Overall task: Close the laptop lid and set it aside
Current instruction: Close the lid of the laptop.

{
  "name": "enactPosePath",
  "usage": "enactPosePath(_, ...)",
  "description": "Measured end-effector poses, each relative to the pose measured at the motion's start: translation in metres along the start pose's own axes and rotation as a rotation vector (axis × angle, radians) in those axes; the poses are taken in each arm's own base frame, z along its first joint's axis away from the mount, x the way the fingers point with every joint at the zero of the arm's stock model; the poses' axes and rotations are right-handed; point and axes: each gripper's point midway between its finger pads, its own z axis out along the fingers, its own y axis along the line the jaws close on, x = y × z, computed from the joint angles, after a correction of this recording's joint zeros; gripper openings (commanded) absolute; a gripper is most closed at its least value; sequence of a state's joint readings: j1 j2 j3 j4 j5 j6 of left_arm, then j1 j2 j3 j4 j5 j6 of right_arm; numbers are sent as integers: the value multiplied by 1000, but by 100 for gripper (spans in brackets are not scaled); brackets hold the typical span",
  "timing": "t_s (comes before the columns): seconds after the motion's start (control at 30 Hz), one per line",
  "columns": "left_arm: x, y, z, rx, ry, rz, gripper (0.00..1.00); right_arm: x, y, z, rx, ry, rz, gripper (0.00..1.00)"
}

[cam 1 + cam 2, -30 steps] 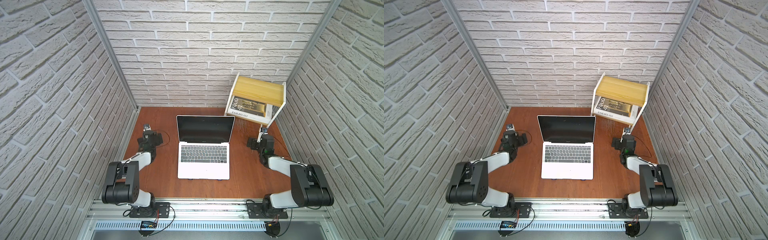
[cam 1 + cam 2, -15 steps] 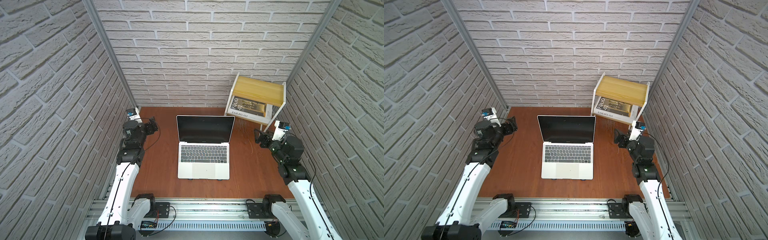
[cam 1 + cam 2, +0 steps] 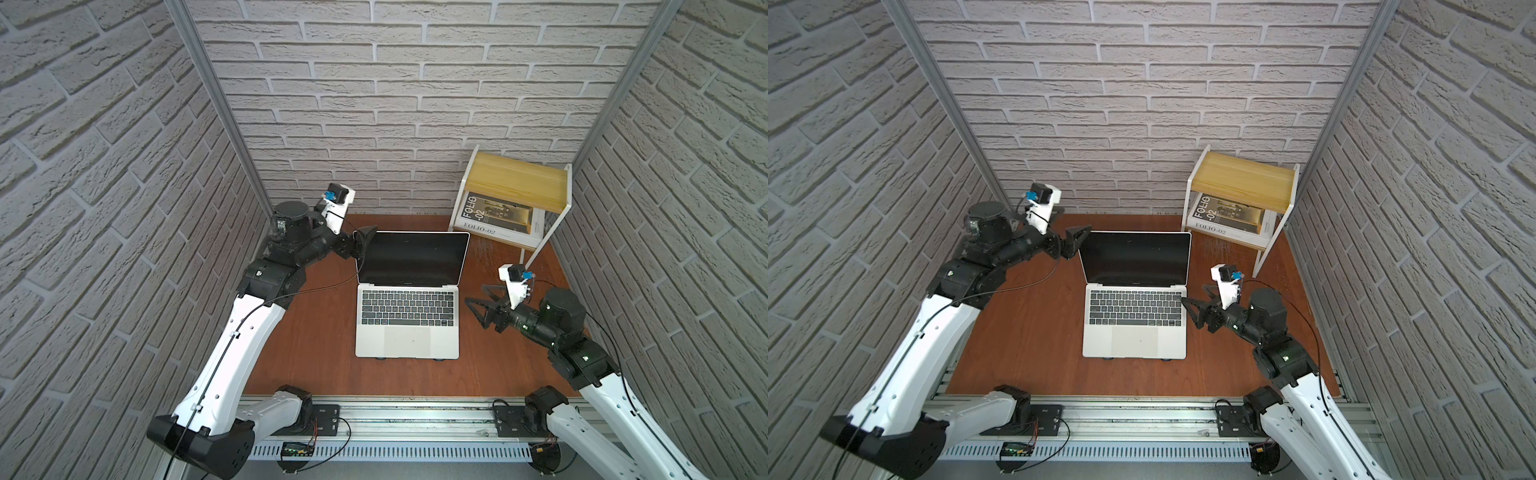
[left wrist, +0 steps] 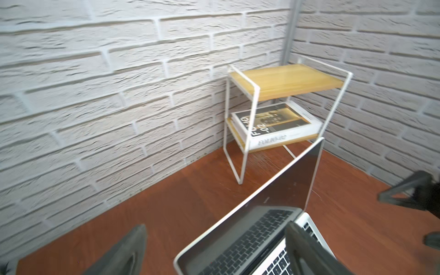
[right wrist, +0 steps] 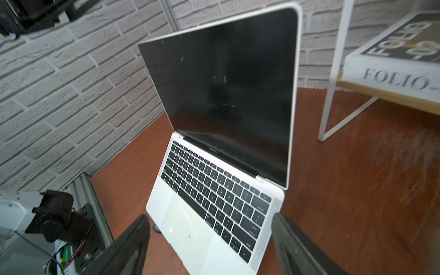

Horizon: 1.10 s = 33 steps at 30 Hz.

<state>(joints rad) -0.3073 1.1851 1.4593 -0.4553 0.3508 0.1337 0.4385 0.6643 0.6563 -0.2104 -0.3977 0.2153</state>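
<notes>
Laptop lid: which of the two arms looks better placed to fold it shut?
Probably the left. The left pincer, open, sits right by the upright laptop lid at its top corner, so it could push the lid down. The right pincer, also open, hangs lower, beside the keyboard.

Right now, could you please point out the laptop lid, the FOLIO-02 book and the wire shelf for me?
laptop lid (image 3: pixel 411 257): in a top view, middle of its black screen.
FOLIO-02 book (image 3: pixel 494 214): in a top view, its dark front cover.
wire shelf (image 3: pixel 515 178): in a top view, its bare wooden top board.
</notes>
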Motion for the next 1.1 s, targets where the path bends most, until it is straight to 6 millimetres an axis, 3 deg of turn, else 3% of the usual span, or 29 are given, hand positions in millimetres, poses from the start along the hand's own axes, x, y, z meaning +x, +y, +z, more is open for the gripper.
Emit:
enactPosePath(0.07, -2, -14, 16, 76, 41, 48, 94, 11, 4, 12, -1, 54, -19, 83)
enactPosePath(0.23, 0, -17, 45, 162, 122, 89, 93, 25, -1, 24, 60, 104, -46, 83)
enactPosePath(0.37, -3, -20, 70, 232, 166, 111, 92, 35, -15, 33, 137, 137, -43, 84)
enactPosePath(0.63, 15, -43, 110, 373, 269, 126, 90, 55, -45, 34, 290, 154, 20, 85)
enactPosePath(0.8, 27, -54, 125, 437, 320, 131, 90, 63, -59, 32, 365, 156, 66, 86)
enactPosePath(1.1, 39, -69, 133, 511, 376, 143, 85, 84, -72, 37, 419, 208, 108, 86)
